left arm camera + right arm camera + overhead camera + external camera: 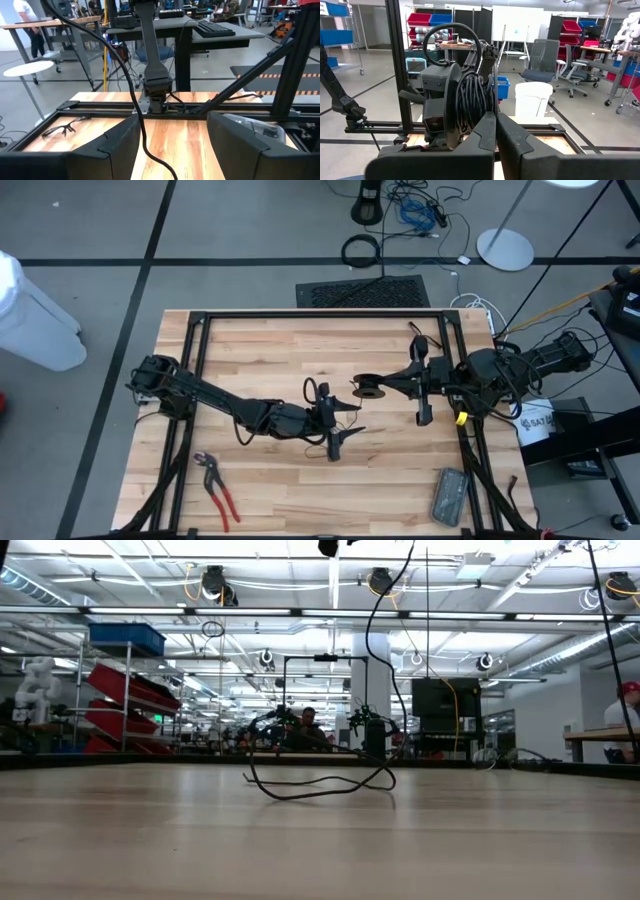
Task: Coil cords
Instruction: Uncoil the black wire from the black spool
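On the light slatted wooden table [280,500], two dark arms are brought nose to nose near the middle, the left arm reaching in from its own side and the right arm from the opposite one.

The left gripper [172,141] is seen with its two dark fingers [107,147] spread wide apart, nothing between them being clamped. The right gripper [496,142] is seen with its fingers pressed together; whether anything is pinched between them cannot be made out.

The very thin black wire-like cord [134,100] is found directly ahead of the left gripper. It drops from above and to one side, slants down across the open gap between the left fingers, and passes on towards the table below them. In the low view part of it is laid as a loose loop on the boards while the rest rises steeply out of sight. Its long axis here is thus judged steep, crossing the gap rather than running along it.

A small round dark spool wound with black cord appears at the right gripper's tips, between the two grippers.

The left gripper is judged the nearer to the hanging run, so a closing there is what coiling seems to call for.
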Tool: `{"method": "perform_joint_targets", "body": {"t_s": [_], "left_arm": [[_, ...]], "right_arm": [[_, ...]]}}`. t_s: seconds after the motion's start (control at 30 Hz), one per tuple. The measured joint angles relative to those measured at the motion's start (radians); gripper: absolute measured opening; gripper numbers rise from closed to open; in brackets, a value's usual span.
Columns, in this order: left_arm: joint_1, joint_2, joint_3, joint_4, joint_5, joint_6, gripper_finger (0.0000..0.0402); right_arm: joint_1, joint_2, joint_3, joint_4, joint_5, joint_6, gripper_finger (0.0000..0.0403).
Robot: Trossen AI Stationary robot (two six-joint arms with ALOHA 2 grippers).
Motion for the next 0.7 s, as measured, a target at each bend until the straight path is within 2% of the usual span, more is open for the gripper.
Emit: {"method": "perform_joint_targets", "body": {"t_s": [0.17, 0.3, 0.43, 0.6, 0.7], "left_arm": [[0.000, 0.000, 0.000, 0.000, 0.007, 0.002, 0.0230], [0.000, 0.000, 0.000, 0.000, -0.011, 0.003, 0.0200], [0.005, -0.002, 0.000, -0.038, -0.039, 0.003, 0.0142], [0.019, -0.041, 0.000, -0.183, -0.042, 0.003, 0.0031], [0.024, -0.090, 0.000, -0.281, -0.058, -0.004, 0.0011]], "right_arm": [[0.000, 0.000, 0.000, 0.000, 0.000, 0.000, 0.0000], [0.000, 0.000, 0.000, 0.000, 0.000, 0.000, 0.0000], [0.000, 0.000, 0.000, 0.000, 0.000, 0.000, 0.0000], [0.000, 0.003, 0.000, -0.010, 0.001, -0.019, 0.0000], [0.000, 0.004, 0.000, -0.022, 0.001, -0.020, 0.0000]]}}
